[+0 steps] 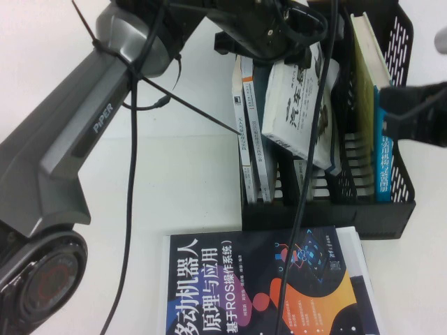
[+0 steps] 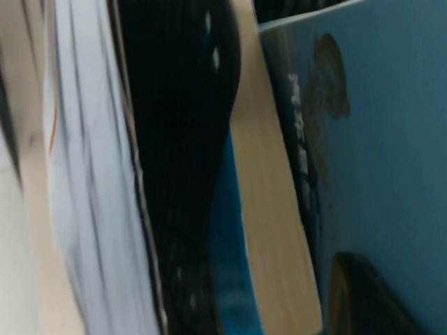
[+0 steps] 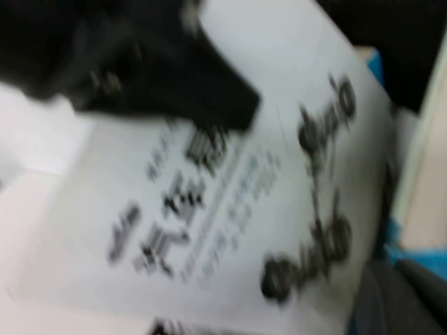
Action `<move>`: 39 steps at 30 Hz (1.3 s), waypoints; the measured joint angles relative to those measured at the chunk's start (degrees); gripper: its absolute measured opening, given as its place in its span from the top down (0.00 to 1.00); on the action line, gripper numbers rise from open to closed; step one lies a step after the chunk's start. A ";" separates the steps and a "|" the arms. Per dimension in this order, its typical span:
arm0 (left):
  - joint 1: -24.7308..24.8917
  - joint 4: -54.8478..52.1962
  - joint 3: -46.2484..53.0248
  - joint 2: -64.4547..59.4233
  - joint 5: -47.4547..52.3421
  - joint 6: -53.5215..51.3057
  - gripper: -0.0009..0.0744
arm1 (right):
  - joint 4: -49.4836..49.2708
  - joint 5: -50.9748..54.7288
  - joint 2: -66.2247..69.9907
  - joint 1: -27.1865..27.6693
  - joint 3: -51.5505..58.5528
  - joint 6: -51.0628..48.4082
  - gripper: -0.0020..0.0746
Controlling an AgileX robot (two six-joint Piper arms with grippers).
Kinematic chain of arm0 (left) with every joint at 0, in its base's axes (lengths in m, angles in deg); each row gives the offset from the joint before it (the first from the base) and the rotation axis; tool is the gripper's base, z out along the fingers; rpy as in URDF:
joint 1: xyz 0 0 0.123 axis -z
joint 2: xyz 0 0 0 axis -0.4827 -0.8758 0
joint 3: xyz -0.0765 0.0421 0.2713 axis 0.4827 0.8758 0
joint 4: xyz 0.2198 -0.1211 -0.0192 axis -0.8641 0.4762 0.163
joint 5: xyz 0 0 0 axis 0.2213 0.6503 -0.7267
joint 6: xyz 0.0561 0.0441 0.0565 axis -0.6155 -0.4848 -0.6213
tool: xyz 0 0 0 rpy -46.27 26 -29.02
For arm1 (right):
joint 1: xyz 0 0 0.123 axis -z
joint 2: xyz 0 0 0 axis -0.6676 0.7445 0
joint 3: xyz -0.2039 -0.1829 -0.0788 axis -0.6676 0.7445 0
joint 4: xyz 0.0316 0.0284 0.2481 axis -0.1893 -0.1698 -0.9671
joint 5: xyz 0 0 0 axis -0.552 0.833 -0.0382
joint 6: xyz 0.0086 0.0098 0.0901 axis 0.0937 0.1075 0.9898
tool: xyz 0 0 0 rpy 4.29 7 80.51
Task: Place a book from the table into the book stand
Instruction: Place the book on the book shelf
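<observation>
The book (image 1: 297,105), white-covered with a black title and grey drawings, leans tilted in the middle compartment of the black book stand (image 1: 328,213), its lower end down in the slot. My left gripper (image 1: 279,42) is shut on the book's top edge; in the left wrist view one finger (image 2: 363,293) lies on the cover (image 2: 391,139). My right gripper (image 1: 387,108) hovers shut and empty by the stand's right compartment. The right wrist view faces the book's cover (image 3: 209,209), with the left gripper holding it.
Thin books (image 1: 248,125) fill the stand's left compartment, and a green book (image 1: 363,77) with a blue spine (image 1: 383,160) the right. A dark navy book with orange graphic (image 1: 272,286) lies on the white table (image 1: 188,174) before the stand. Cables (image 1: 133,174) hang from the left arm.
</observation>
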 joint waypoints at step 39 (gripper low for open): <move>0.00 5.06 -0.49 -6.42 -11.77 -14.49 0.29 | 9.62 5.34 0.00 0.00 3.87 -0.57 0.86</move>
